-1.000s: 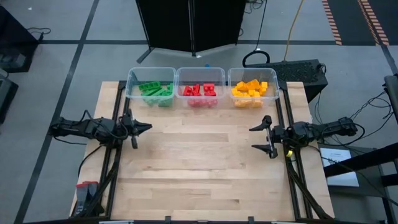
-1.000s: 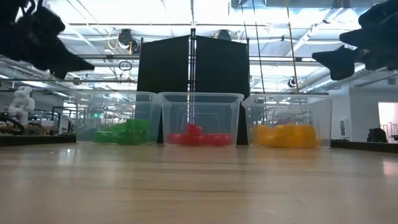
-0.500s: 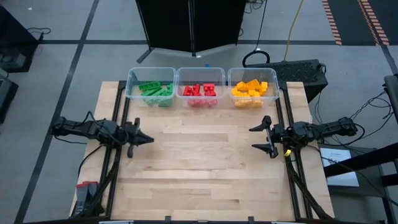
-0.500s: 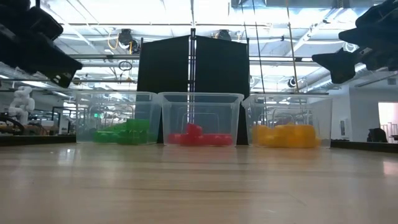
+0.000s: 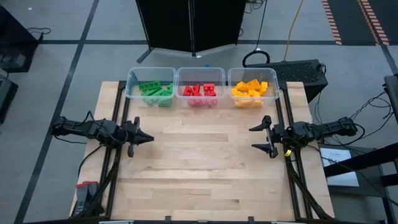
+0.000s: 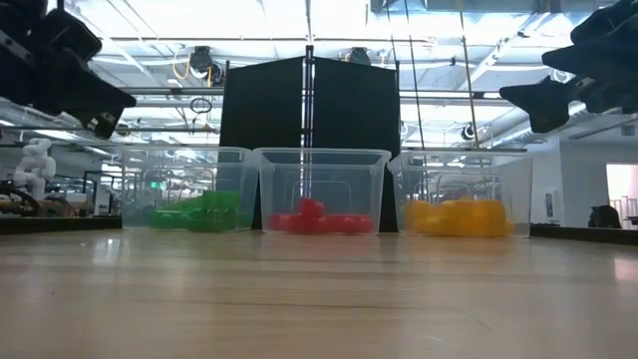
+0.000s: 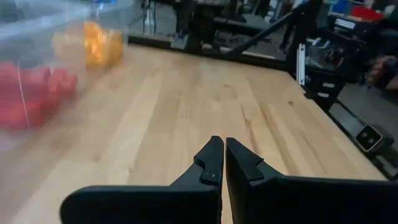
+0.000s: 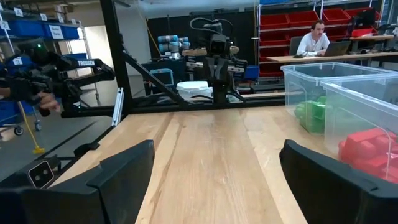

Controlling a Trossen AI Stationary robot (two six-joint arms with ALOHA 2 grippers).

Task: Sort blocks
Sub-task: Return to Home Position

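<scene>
**High view.** You have a pale wooden surface (image 5: 199, 177) on a grey floor (image 5: 56, 68), with a black panel (image 5: 189, 22) standing beyond its far edge. Three clear bins (image 5: 152, 69) sit side by side along that edge. The green blocks (image 5: 155, 91) are in the left bin, the red blocks (image 5: 200, 91) in the middle one and the yellow blocks (image 5: 252, 89) in the right one. The left tool (image 5: 148, 138) is over the left edge, fingers together and pointing inward. The right tool (image 5: 253, 138) is over the right edge, fingers apart with nothing between them.

**Low view.** Both tools hang at the upper corners, well above the surface. The bins stand in a row before the black panel, under rows of ceiling lights (image 6: 249, 25).

**Left wrist view.** The fingers are closed to a hairline slit over bare wood. The red blocks blur behind a bin wall, with the yellow ones farther off.

**Right wrist view.** The fingers are spread wide. Green and red blocks show in their bins. Beyond the surface, a person (image 8: 314, 38) sits at a desk before red shelf bins.
</scene>
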